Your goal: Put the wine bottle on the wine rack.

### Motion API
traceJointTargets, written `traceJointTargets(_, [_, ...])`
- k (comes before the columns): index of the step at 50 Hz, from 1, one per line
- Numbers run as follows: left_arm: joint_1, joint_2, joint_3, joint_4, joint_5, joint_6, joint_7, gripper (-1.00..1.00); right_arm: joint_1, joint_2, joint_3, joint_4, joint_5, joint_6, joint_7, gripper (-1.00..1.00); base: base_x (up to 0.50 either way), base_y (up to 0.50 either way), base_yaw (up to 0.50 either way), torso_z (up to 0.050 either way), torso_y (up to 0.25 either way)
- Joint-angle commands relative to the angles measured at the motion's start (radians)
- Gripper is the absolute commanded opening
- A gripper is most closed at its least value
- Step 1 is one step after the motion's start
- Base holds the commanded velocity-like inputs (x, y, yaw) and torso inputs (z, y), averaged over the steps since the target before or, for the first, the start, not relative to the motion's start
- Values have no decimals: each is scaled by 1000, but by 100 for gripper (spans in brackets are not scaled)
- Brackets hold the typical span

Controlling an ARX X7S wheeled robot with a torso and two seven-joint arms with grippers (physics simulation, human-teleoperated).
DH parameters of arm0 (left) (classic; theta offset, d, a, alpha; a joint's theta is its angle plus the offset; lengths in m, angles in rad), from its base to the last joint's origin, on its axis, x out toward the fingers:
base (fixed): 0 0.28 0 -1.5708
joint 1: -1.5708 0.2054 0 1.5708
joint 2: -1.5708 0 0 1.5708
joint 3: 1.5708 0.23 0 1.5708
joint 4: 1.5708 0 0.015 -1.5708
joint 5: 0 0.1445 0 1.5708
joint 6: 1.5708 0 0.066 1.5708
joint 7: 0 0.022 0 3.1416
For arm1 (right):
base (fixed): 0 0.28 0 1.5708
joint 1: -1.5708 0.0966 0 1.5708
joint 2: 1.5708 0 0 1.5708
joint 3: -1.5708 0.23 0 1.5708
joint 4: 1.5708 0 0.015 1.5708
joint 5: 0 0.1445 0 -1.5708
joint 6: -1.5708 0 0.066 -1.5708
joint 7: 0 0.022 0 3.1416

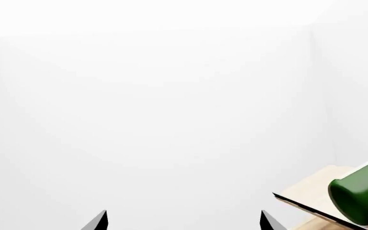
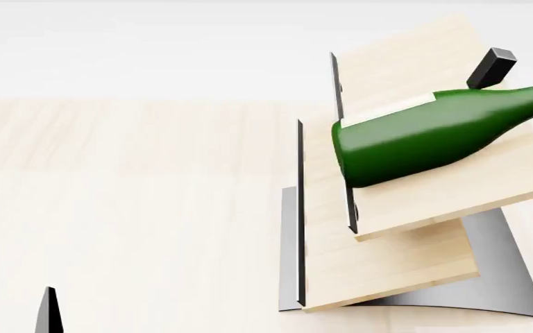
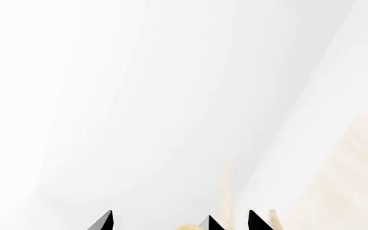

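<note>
The dark green wine bottle (image 2: pixel 415 142) lies on its side on the upper tilted board of the wine rack (image 2: pixel 405 69), base toward the dark metal edge, neck running out of view at the right. No gripper touches it. The rack's black peg (image 2: pixel 491 67) stands just behind the bottle, and its curved grey base (image 2: pixel 502 277) shows below. In the left wrist view the bottle's base (image 1: pixel 360 196) rests on a rack board (image 1: pixel 308 191) off to one side of my left gripper (image 1: pixel 184 221), which is open and empty. My right gripper (image 3: pixel 178 221) is open, facing a white wall.
The rack stands on a light wood tabletop (image 2: pixel 109 180). One left fingertip (image 2: pixel 49 312) shows at the head view's lower left, well apart from the rack. A small yellowish shape (image 3: pixel 187 228) sits at the edge of the right wrist view.
</note>
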Motion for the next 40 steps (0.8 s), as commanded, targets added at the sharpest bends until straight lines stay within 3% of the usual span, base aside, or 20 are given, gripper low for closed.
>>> traceJointTargets(1, [-1, -1, 2, 0, 0, 0, -2, 100, -107, 16, 54, -115, -47, -79, 15, 100, 0, 0, 0, 0, 0])
traceJointTargets(9, [-3, -1, 3, -1, 0, -1, -3, 100, -231, 25, 98, -237, -153, -178, 18, 100, 0, 0, 0, 0, 0])
traceJointTargets(22, [-4, -3, 7, 0, 2, -4, -5, 100, -436, 42, 140, -556, -576, -420, 77, 100, 0, 0, 0, 0, 0])
traceJointTargets(40, [-7, -4, 5, 7, 3, -12, -11, 100, -619, 84, 281, -862, -728, -508, 143, 100, 0, 0, 0, 0, 0])
